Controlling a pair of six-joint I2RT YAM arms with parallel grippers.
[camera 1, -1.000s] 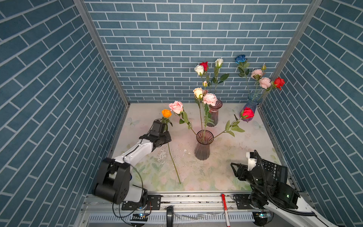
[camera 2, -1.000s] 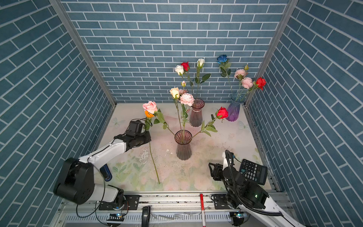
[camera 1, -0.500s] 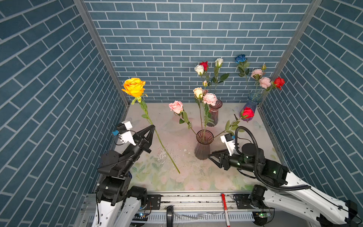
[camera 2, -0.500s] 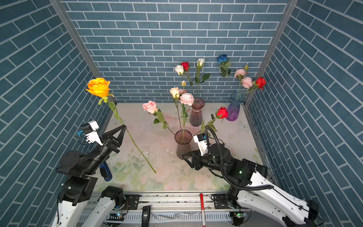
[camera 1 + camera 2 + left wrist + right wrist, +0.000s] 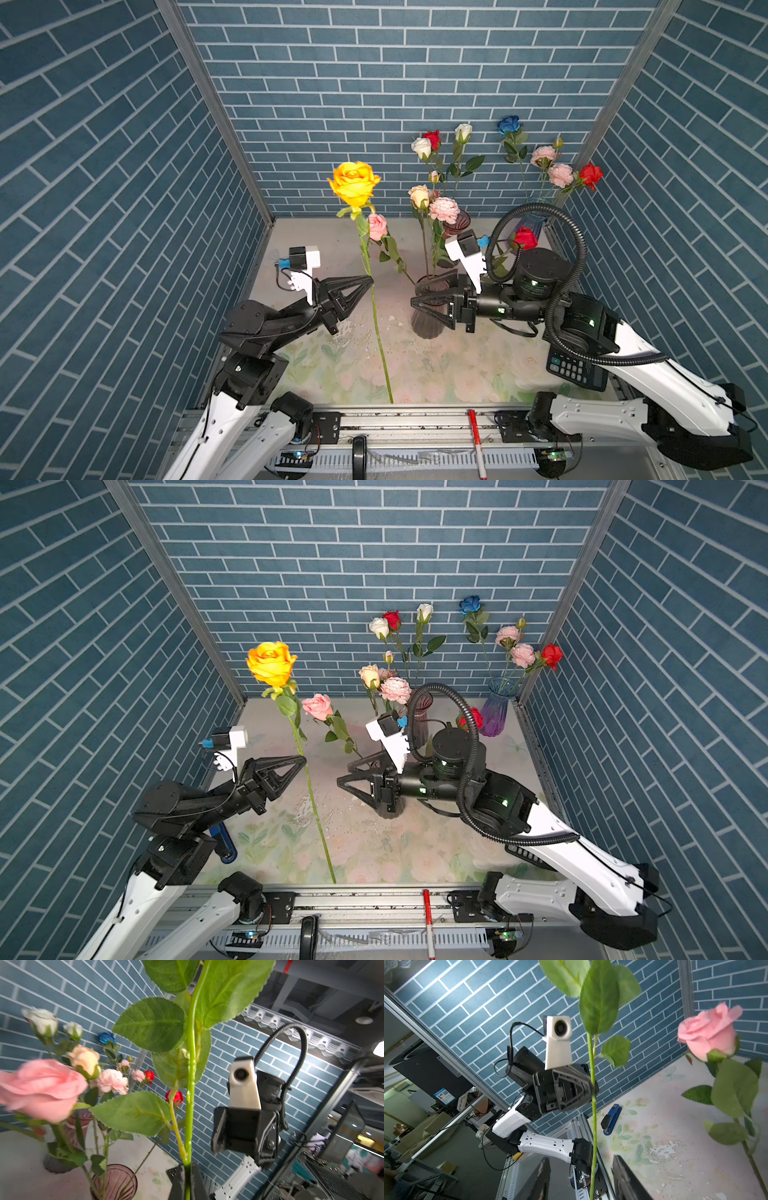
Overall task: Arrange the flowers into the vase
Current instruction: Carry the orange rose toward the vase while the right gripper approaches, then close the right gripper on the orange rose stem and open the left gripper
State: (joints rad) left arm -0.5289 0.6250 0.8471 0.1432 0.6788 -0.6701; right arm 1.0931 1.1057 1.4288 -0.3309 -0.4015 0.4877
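**Brick-walled booth: orange rose pinched upright beside the vase**

Blue brick walls and a floral-printed table are seen in both top views. The orange rose is held upright, its stem pinched mid-length between the pressed-together fingers of the left gripper, which is extended from 9 o'clock. The smoky vase at the table's centre is set at 3 o'clock of that stem, apart from it. A pink rose, a red rose and two pale blooms are lodged in it. The right gripper is seen across the vase's mouth, pointed toward 9 o'clock, its fingers spread with nothing between them. Farther out, a dark vase at 12 o'clock and a blue-violet vase at 1 o'clock are filled with more flowers. A calculator is laid at 4 o'clock.
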